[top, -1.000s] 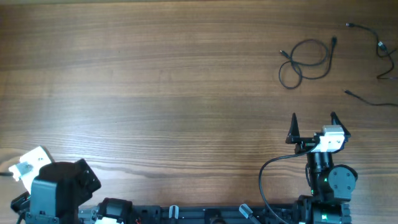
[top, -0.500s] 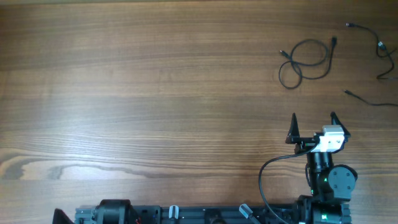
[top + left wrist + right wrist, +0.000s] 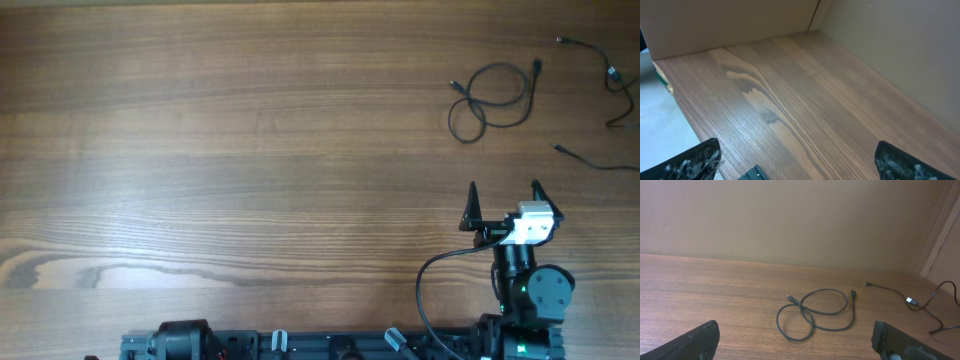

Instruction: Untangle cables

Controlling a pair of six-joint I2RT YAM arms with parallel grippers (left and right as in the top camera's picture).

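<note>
Wooden table point(image 3: 250, 150), beige walls point(image 3: 790, 220), 2 arms idle.
I find the right gripper point(image 3: 504, 187) and left gripper point(image 3: 797, 160) both spread wide, gripping nothing. The cables point(image 3: 490, 100) lie far right on the table, ahead of the right gripper: 1 looped cord, with looser strands point(image 3: 612, 75) at the edge.

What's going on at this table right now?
Nothing is being handled. The right gripper sits near the front edge of the table, jaws open and empty, facing a looped black cable lying loose on the wood. More thin black strands trail off the right edge. The left gripper, seen only from its wrist camera, is open over bare wood.
</note>
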